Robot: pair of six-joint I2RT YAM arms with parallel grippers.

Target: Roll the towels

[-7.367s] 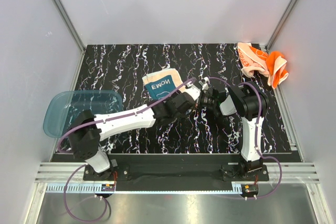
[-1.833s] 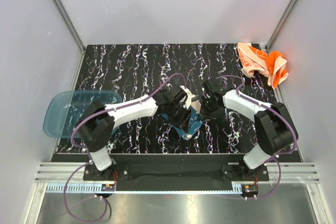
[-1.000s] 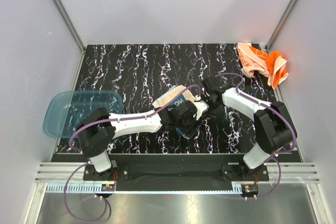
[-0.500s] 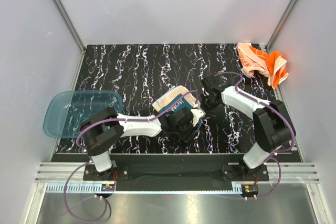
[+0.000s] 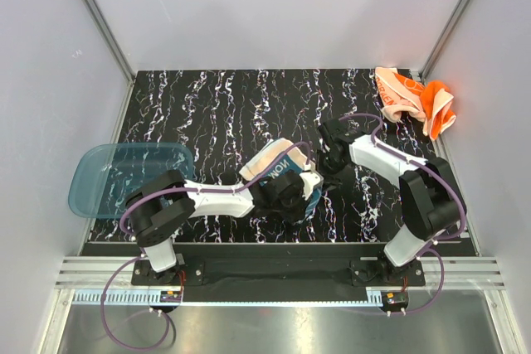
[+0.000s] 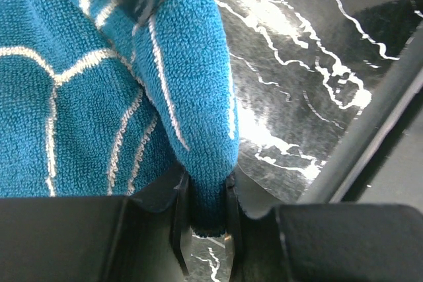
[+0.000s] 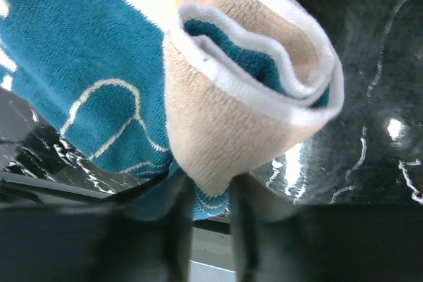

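The teal towel (image 5: 278, 160) lies partly rolled near the middle of the black marbled table, white lettering up. My left gripper (image 5: 304, 196) is at its near right corner. In the left wrist view the left gripper (image 6: 205, 229) is shut on a folded teal edge (image 6: 198, 130) of that towel. My right gripper (image 5: 325, 170) meets the towel from the right. In the right wrist view the right gripper (image 7: 210, 222) has the tip of the rolled end (image 7: 231, 123), cream side out, between its fingers. The orange towel (image 5: 415, 101) lies crumpled at the far right corner, away from both grippers.
A translucent blue tray (image 5: 99, 180) overhangs the table's left edge. Grey walls with metal posts close in the left, back and right sides. The black front rail (image 5: 274, 250) runs just on the near side of the left gripper's position.
The left gripper has slid toward the near edge along the towel and closed on its folded corner. The right arm has moved and turned.
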